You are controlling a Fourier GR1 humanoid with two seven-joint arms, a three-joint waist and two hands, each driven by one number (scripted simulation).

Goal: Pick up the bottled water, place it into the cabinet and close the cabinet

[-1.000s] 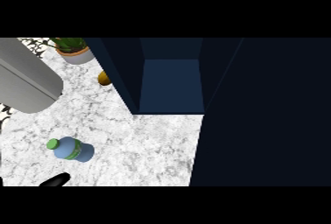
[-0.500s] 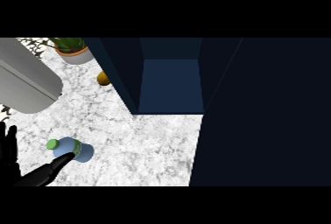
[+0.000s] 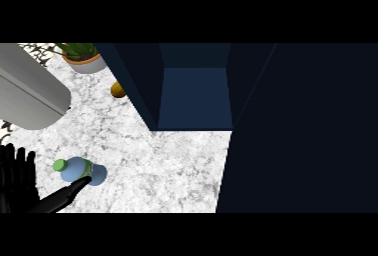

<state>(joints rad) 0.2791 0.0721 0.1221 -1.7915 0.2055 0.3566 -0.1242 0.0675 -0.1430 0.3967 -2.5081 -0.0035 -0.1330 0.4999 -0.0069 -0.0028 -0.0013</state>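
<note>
- You see the pale blue plastic water bottle with a green cap (image 3: 77, 170) on the white marbled table (image 3: 155, 160), in the lower left part of the head view, its cap pointing toward the left.
- Your black left hand (image 3: 22, 187) comes in at the lower left corner, just left of the bottle.
- Its fingers (image 3: 16, 162) stand straight and slightly spread, tips pointing up the view; they are close to the green cap, but you cannot tell whether they touch it.
- The thumb (image 3: 70, 192) stretches out to the right, and its tip reaches the bottle's lower side; nothing curls round the bottle.
- Your right hand shows nowhere in the view.
- The dark blue cabinet (image 3: 196, 85) stands open in the upper middle, its lighter blue inner floor showing, well apart from the bottle.
- The cabinet's dark door (image 3: 303, 130) fills the right side of the view, from top to bottom.
- A large grey cylinder (image 3: 26, 92) lies tilted at the upper left.
- A potted green plant in a light pot (image 3: 83, 57) stands at the top, just left of the cabinet's wall.
- A small orange object (image 3: 117, 90) sits against the cabinet's left wall, partly hidden; you cannot tell what it is.
</note>
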